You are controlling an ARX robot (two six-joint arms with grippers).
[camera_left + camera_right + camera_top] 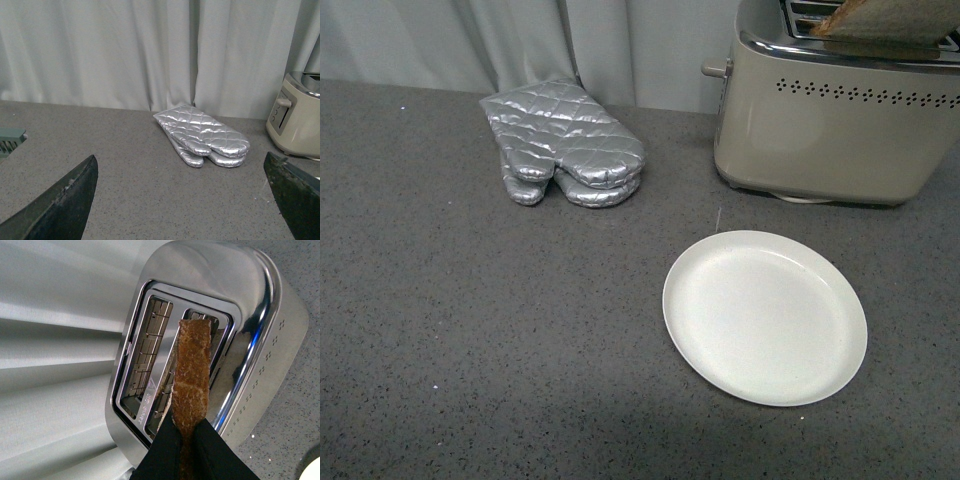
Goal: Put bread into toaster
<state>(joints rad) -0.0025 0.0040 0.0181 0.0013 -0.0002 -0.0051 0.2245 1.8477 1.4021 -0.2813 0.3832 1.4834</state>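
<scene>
Setting: grey speckled counter [470, 350], pale curtain [440, 40] hanging behind.

1. Left gripper [180, 200]. Seen only in its own wrist view. Fingers spread wide, nothing between them, hovering low over the counter and facing the mitts.
2. Mitts [565, 145]. Silver, quilted, stacked as a pair near the curtain, well apart from the toaster.
3. Plate [765, 315]. White, round, bare, just in front of the toaster.
4. Toaster [830, 130]. Beige body, chrome top, row of perforations, knob on the side facing the mitts. Both slots look open and unoccupied in the right wrist view.
5. Bread [192, 375]. Held edge-on and tilted above the toaster top, with its far end at the mouth of one slot. Whether it has entered cannot be told.
6. Right gripper [189, 435]. Pinching the near end of the bread between both fingers.

Risks, as judged:
- The tilt may catch the leading edge on the chrome rim or on the bar between the slots.
- An early release would likely leave the slice lying across the top or sliding onto the counter.
- A hard pinch on soft crumb may tear or crush it.
</scene>
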